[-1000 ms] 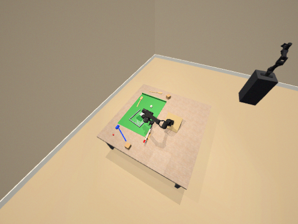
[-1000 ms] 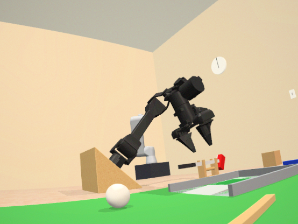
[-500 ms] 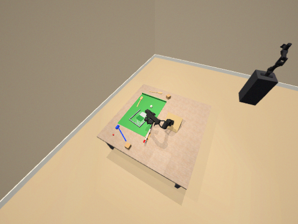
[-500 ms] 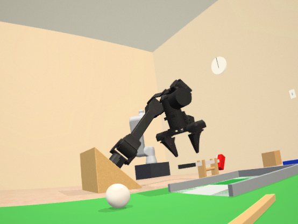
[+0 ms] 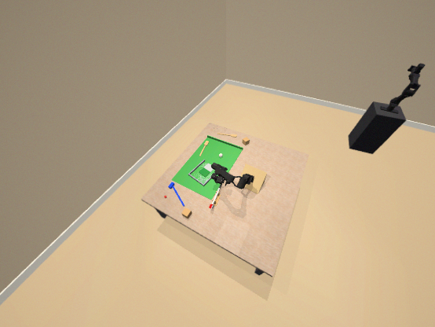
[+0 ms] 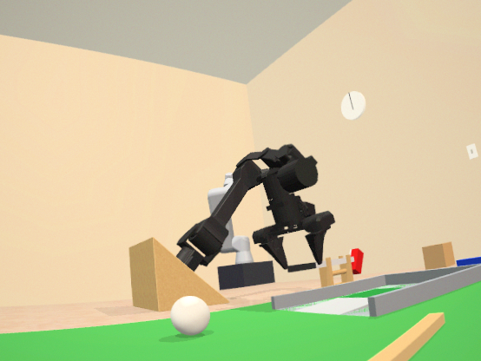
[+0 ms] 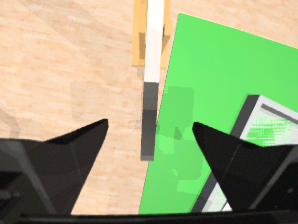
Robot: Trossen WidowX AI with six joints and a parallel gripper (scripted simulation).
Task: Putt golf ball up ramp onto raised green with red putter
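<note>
The red putter, with a red head (image 5: 210, 206) (image 6: 357, 261), white shaft (image 7: 155, 50) and dark grip (image 7: 149, 110), rests on a wooden stand (image 6: 324, 278) (image 7: 136, 50). My gripper (image 6: 303, 265) (image 7: 151, 124) is open and empty. In the wrist view its fingers stand apart on either side of the grip; how far above it they are is hard to tell. The white golf ball (image 5: 221, 155) (image 6: 190, 315) lies on the green mat (image 5: 192, 153) (image 6: 260, 334). The white ramp (image 5: 208, 167) (image 6: 339, 306) leads to the green (image 5: 204, 172) (image 6: 375, 292) inside grey walls.
A tan wedge (image 5: 257, 178) (image 6: 145, 278) stands by the arm's base. A blue mallet (image 5: 177, 195), a red bit (image 5: 165, 196) and a wooden block (image 5: 186, 212) (image 6: 438, 255) lie near one table edge. A wooden mallet (image 5: 203, 148) lies on the mat. Another block (image 5: 246, 141) is near the far edge.
</note>
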